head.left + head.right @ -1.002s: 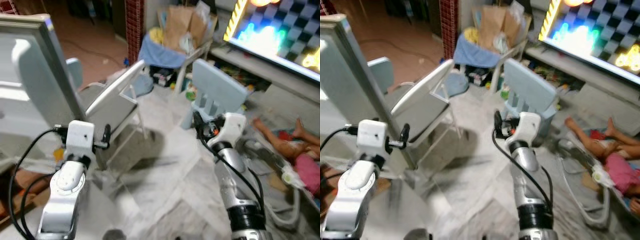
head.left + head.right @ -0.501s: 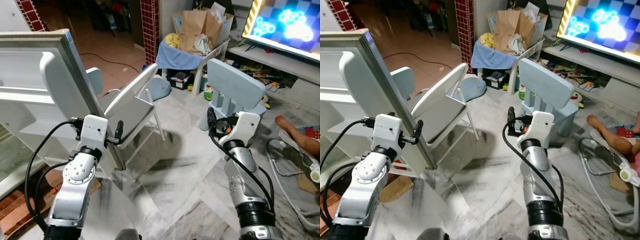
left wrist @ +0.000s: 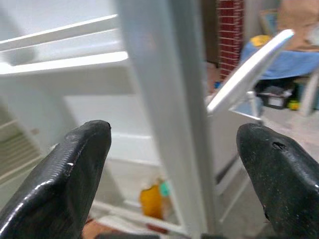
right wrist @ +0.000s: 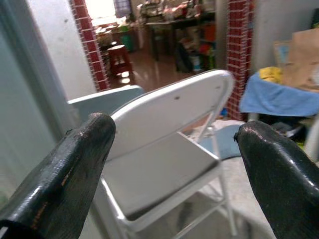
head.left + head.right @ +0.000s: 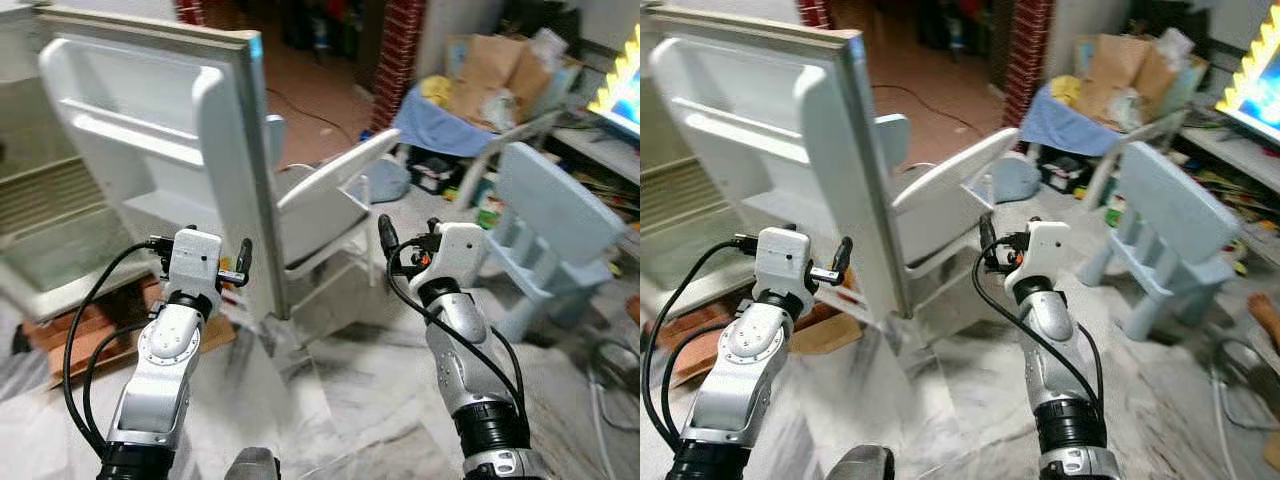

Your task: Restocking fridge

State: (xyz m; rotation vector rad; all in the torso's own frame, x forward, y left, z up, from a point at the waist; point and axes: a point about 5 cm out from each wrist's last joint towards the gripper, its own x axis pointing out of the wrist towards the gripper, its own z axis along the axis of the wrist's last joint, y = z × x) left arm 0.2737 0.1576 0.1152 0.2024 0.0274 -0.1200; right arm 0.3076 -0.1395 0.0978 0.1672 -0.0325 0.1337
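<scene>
The white fridge door (image 5: 225, 150) stands open in front of me, its inner shelves facing left. The fridge's inside (image 5: 60, 240) lies at the far left. My left gripper (image 5: 244, 263) is raised close to the door's lower edge, open and holding nothing. In the left wrist view the door's edge (image 3: 164, 99) runs between the two spread fingers (image 3: 82, 164), and an orange bottle (image 3: 151, 200) sits low in the door. My right gripper (image 5: 384, 234) is raised at the middle, open and holding nothing, and points at a white folding chair (image 4: 169, 144).
The white folding chair (image 5: 335, 190) leans just behind the door. A light blue child's chair (image 5: 545, 215) stands to the right. Further back a blue cloth (image 5: 445, 105) and paper bags (image 5: 495, 65) are heaped. Brown cardboard (image 5: 110, 340) lies at the fridge's foot. Marble floor (image 5: 340, 400) lies between my arms.
The camera has swung left: the fridge door and its inside now take up the left half, and the lit screen has mostly slid off the right. Both arms keep the same raised pose.
</scene>
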